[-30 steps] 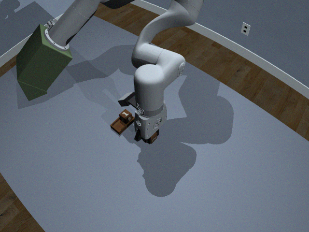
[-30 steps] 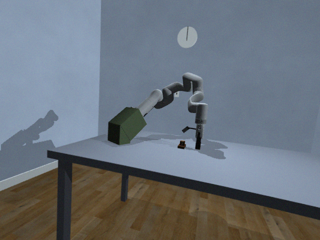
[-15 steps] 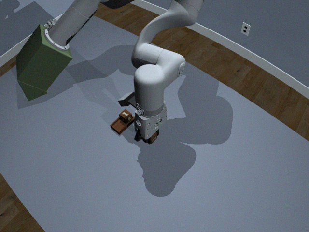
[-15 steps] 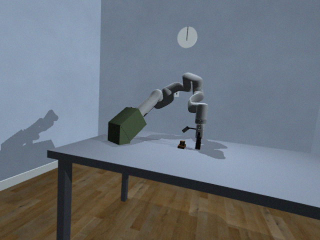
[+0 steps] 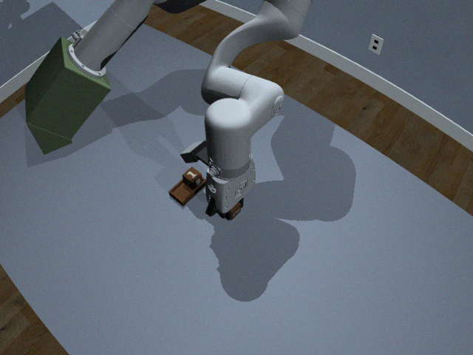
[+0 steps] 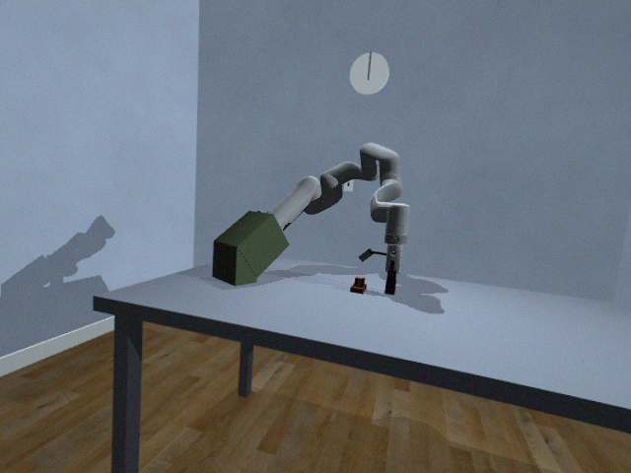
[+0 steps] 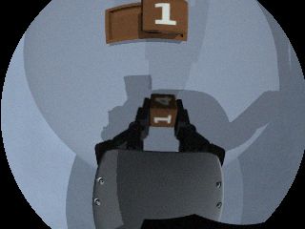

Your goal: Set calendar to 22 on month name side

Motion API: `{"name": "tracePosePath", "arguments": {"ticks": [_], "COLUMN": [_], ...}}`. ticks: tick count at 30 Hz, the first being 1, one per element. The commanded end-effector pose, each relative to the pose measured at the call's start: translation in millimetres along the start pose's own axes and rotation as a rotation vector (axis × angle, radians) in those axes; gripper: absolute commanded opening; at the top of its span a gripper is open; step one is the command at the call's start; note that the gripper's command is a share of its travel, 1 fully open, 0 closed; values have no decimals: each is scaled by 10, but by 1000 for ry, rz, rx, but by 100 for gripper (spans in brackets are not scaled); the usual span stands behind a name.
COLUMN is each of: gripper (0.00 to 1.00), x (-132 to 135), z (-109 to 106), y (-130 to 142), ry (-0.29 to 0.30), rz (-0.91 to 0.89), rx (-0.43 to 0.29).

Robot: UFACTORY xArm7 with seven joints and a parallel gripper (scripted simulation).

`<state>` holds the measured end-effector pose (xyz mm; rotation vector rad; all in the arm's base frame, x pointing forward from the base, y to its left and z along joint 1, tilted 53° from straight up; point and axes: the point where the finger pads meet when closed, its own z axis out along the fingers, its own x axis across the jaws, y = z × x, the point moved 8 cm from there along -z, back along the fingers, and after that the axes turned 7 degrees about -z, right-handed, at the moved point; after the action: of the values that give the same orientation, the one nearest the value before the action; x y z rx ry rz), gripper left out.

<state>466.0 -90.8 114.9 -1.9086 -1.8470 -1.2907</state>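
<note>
Black jaws (image 5: pixel 225 214) (image 6: pixel 389 293), partly open, grip a brown cube (image 5: pixel 234 211) (image 7: pixel 163 111).

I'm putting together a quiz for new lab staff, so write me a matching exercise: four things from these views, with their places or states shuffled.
Column one
1. Cube showing 4 and 1 in the wrist view
2. Cube showing only a 1 there
3. Green block
4. Clock

Column two
A. High on the wall
B. At one end of the tray
C. Gripped by the gripper
D. At the arm's base

Pairs: 1-C, 2-B, 3-D, 4-A
</note>
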Motion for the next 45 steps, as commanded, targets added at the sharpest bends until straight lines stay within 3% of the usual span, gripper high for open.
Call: {"name": "tracePosePath", "arguments": {"ticks": [1, 39, 45], "gripper": [29, 29, 37], "x": [-11, -11, -11], "z": [-19, -19, -19], "y": [9, 9, 9], "ry": [-3, -3, -3], "rz": [0, 0, 0], "rx": [-4, -4, -4]}}
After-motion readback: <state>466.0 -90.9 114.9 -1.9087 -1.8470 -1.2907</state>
